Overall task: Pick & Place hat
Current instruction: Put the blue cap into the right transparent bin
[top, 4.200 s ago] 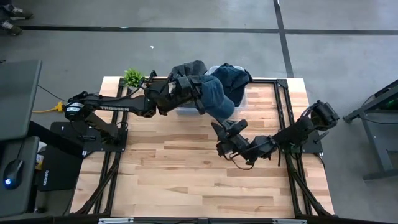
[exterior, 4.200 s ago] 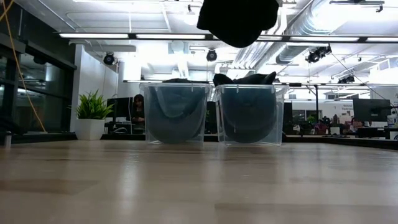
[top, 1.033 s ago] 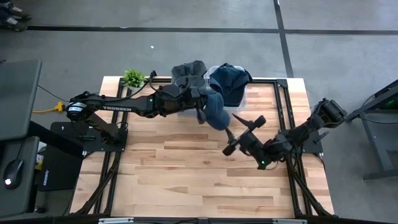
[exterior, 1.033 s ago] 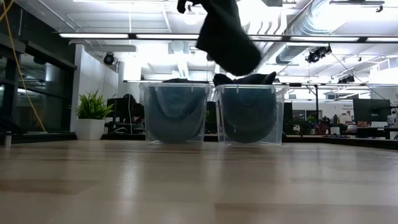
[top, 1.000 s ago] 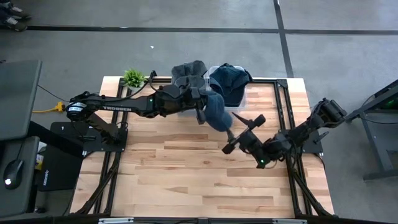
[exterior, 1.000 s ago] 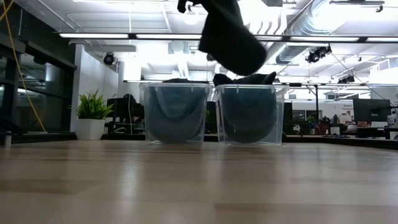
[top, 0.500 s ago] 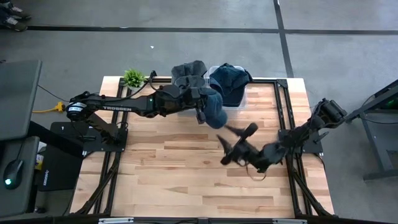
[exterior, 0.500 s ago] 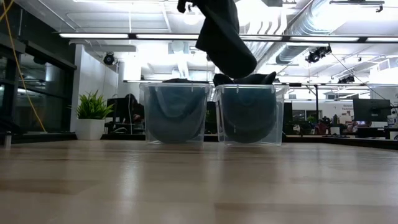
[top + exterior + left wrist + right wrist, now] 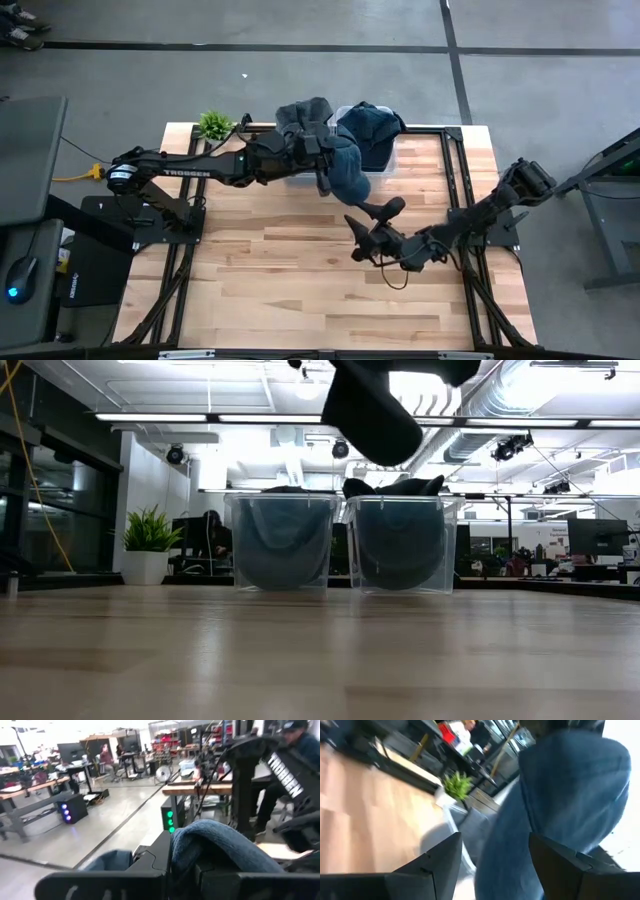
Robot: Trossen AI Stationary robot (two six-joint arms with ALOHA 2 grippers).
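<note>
A blue denim hat (image 9: pixel 348 174) hangs in the air in front of two clear bins, held up by my left gripper (image 9: pixel 325 168), which is shut on it. The low view shows the hat (image 9: pixel 370 405) as a dark shape high above the table. My right gripper (image 9: pixel 370 214) is open just on the near side of the hat. In the right wrist view the hat (image 9: pixel 560 795) fills the space ahead of the spread fingers. I cannot tell whether they touch it. My left gripper pinches a fold of the hat's denim (image 9: pixel 215 842) between its two fingers, coming level from the table's left. The hat is lifted clear and hangs off the gripper toward the right arm. The gripper's own body hides which part of the hat it has.
Two clear bins stand at the table's far edge. The left bin (image 9: pixel 283 543) holds a grey hat (image 9: pixel 303 112) and the right bin (image 9: pixel 402 545) holds blue hats (image 9: pixel 372 128). A small potted plant (image 9: pixel 214 124) sits at the far left corner. Bare wood lies near and left.
My right gripper has stayed open, turned about its wrist and shifted a little toward the near edge, close under the hat. The hat, still held by my left gripper, has swung and moved slightly toward the near edge.
</note>
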